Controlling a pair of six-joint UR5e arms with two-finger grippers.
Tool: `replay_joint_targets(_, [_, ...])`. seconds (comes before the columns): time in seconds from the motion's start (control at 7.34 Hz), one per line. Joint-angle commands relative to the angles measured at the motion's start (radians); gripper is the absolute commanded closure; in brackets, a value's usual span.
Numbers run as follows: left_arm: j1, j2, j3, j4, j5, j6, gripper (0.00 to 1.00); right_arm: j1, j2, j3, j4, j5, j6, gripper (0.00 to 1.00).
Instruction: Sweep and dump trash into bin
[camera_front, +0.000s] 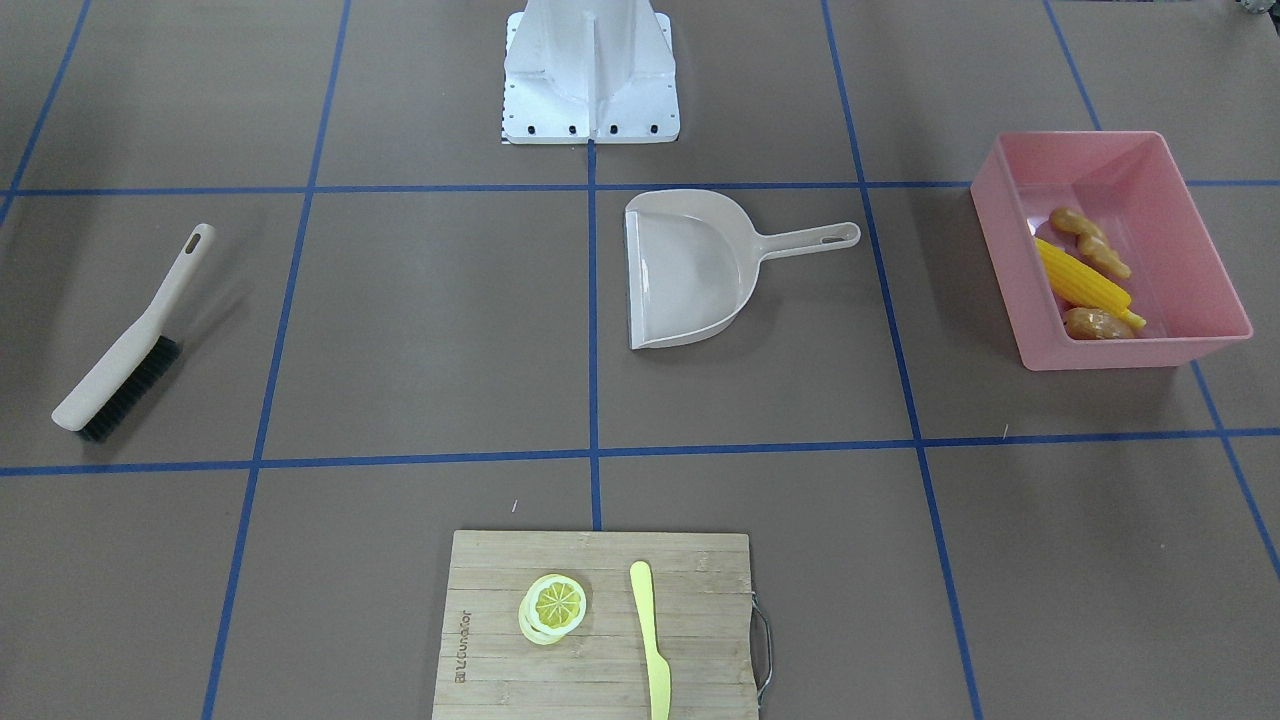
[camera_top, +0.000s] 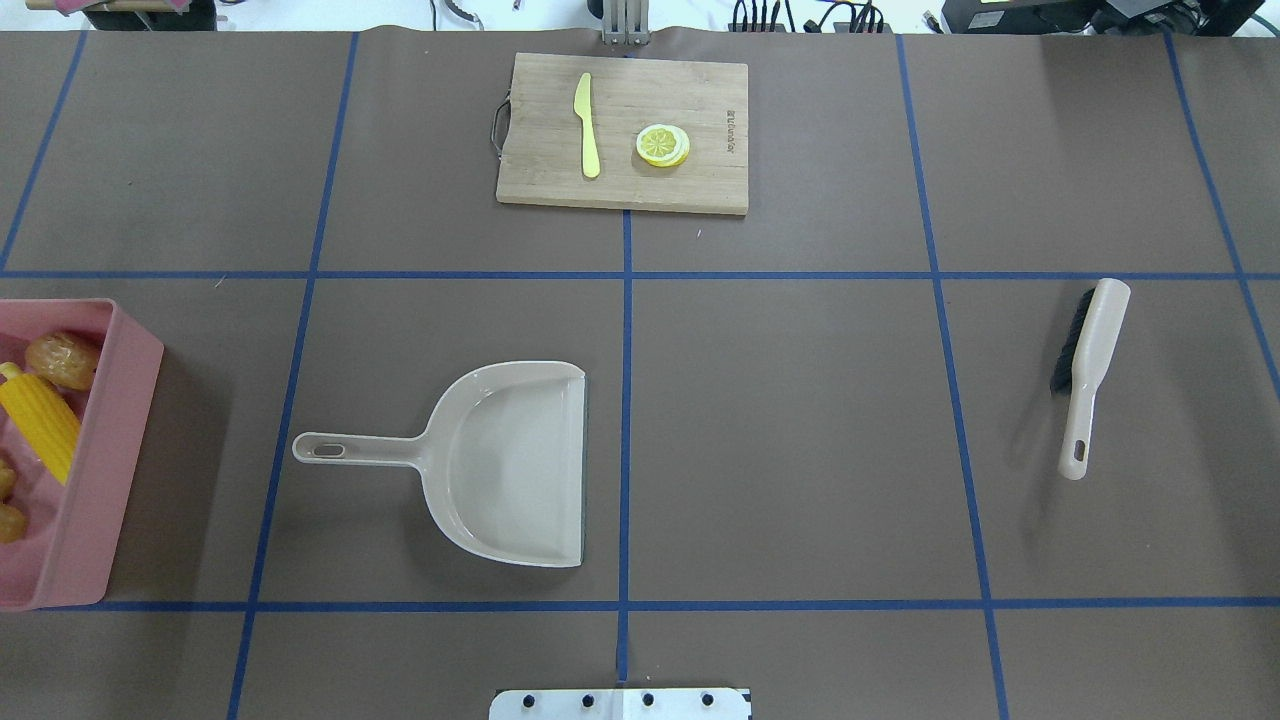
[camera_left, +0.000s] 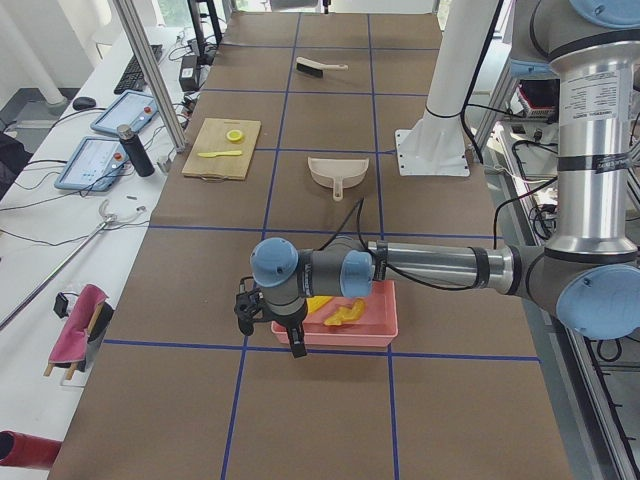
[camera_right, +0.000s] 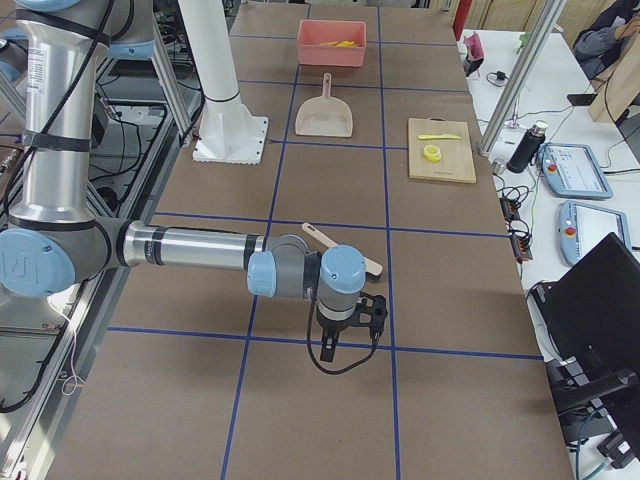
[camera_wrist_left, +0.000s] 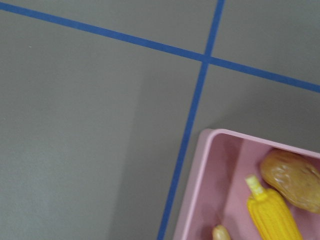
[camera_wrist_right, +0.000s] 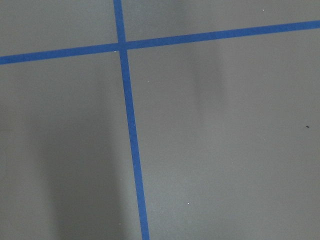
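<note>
All 3 pieces of trash, the corn cob (camera_front: 1082, 277), ginger root (camera_front: 1090, 242) and potato (camera_front: 1095, 323), lie inside the pink bin (camera_front: 1130, 352) on the bench (camera_front: 400, 330), so the dumping looks done. That would explain why the empty dustpan (camera_front: 690, 265) and the brush (camera_front: 130, 345) lie flat, well apart. Whether the left pincer (camera_left: 270, 325) or the right pincer (camera_right: 350, 325) is wide or narrow, I cannot tell. The cutting board's (camera_front: 700, 600) burned-in brand is too small to read.

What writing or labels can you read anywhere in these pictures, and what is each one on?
cutting board: a burned-in brand mark by one short edge, too small to read.
left arm: a printed sticker, too blurred to read.
right arm: a similar sticker, also unreadable.
No other text is legible.
</note>
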Motion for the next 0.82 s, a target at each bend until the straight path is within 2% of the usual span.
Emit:
replay_joint_targets(0.0, [-0.018,0.026,0.017,-0.156,0.017,-0.005,0.01,0.000,0.000,0.000,0.000,0.000,0.000,0.00])
replay_joint_targets(0.27, [-0.019,0.049,0.006,-0.150,0.012,-0.011,0.01,0.000,0.000,-0.002,0.000,0.000,0.000,0.00])
replay_joint_targets(0.68, [-0.035,0.031,0.003,-0.145,0.034,-0.017,0.01,0.000,0.000,0.000,0.000,0.000,0.000,0.00])
